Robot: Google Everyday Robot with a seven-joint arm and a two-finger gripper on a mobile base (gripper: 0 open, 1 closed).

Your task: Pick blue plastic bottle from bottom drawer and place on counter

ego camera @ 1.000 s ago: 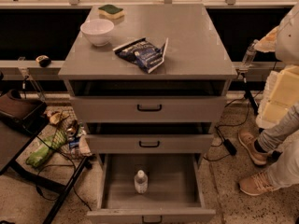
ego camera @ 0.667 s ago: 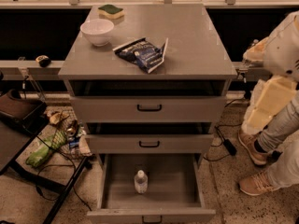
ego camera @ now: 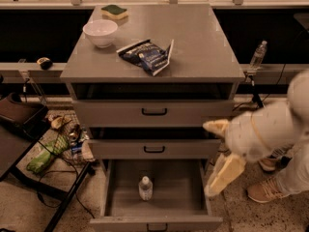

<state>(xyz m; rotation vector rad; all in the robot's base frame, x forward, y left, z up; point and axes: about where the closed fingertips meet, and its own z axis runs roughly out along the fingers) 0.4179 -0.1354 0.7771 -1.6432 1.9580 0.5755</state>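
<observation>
The gripper has swung down and leftward, its cream fingers now spread wide and empty, with the clear upright blue plastic bottle, its label unreadable, to their left inside the open grey metal bottom drawer and the smooth matte counter above.

Pretty sure this is a robot test lab, not anybody's kitchen

One lone grey metal drawer cabinet sits on a speckled hard floor in front of a long ledge. Just a bowl, a sponge and a snack bag on its counter. There's a pile of clutter on the floor at left and someone's sneaker at right. The robot's end effector hangs just right of the open bottom drawer, fingers spread apart.
</observation>
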